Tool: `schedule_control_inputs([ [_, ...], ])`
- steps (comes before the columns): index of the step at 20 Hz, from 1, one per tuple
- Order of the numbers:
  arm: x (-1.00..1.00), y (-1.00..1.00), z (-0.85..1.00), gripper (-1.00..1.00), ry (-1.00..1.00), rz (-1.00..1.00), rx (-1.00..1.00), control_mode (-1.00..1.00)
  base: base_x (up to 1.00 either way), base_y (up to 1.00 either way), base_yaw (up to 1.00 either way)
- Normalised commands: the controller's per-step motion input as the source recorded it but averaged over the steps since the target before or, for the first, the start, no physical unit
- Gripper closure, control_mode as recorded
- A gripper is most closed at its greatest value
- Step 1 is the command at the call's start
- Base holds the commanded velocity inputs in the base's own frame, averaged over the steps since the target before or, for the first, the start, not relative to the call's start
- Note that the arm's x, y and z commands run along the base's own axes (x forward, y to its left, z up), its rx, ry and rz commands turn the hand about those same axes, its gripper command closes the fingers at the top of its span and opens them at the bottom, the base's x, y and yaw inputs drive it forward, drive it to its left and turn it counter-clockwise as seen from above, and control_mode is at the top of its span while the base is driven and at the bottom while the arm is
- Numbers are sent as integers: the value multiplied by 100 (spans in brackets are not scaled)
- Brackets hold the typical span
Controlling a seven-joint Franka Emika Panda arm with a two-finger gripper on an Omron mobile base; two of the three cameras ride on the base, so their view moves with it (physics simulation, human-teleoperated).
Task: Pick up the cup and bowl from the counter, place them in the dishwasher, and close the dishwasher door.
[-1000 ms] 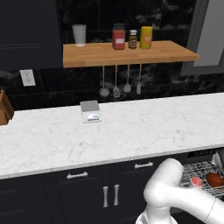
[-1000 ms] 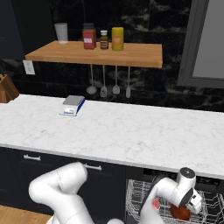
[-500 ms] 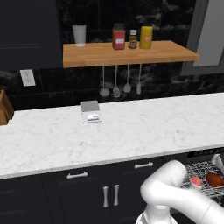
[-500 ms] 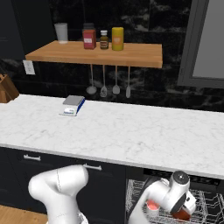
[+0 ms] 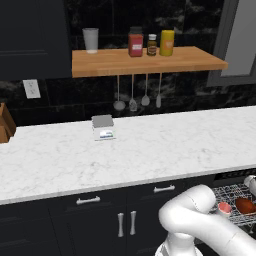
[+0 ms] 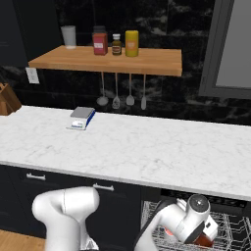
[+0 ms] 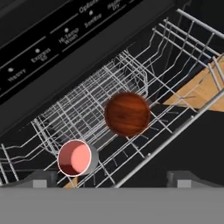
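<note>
Bowl point(image 7: 127, 113) and cup point(image 7: 75, 158) are left in the rack point(image 7: 109, 98); the gripper point(image 7: 111, 177), fingers apart, has been raised.

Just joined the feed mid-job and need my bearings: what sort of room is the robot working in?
A home-style kitchen, rendered in simulation. A long marble counter runs over dark cabinets, utensils hang under a wooden shelf of jars, and the dishwasher rack holds a cup and bowl.

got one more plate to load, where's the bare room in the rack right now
In the hand view, the rack is bare behind the cup and the bowl, toward the dishwasher's control strip, and along its far end past the bowl. The crowded part is the front edge, where the cup stands upright near the bowl.
</note>
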Motion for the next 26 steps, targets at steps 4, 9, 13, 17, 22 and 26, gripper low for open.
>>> schedule_control_inputs([
  [4, -2, 1, 41, -100, -9, 0, 0, -100, 0, 0, 0],
  [9, -1, 0, 16, -100, -12, -3, 1, -100, 0, 0, 0],
  [13, 0, 0, 0, -100, -2, -4, 1, -100, 0, 0, 0],
  [17, -4, 29, -2, -100, 0, 4, 0, -100, 0, 0, 0],
  [22, -18, 13, 0, -100, 2, 6, 0, -100, 0, 0, 0],
  [26, -62, 0, 2, -100, 0, 0, 4, -100, 0, 0, 0],
])
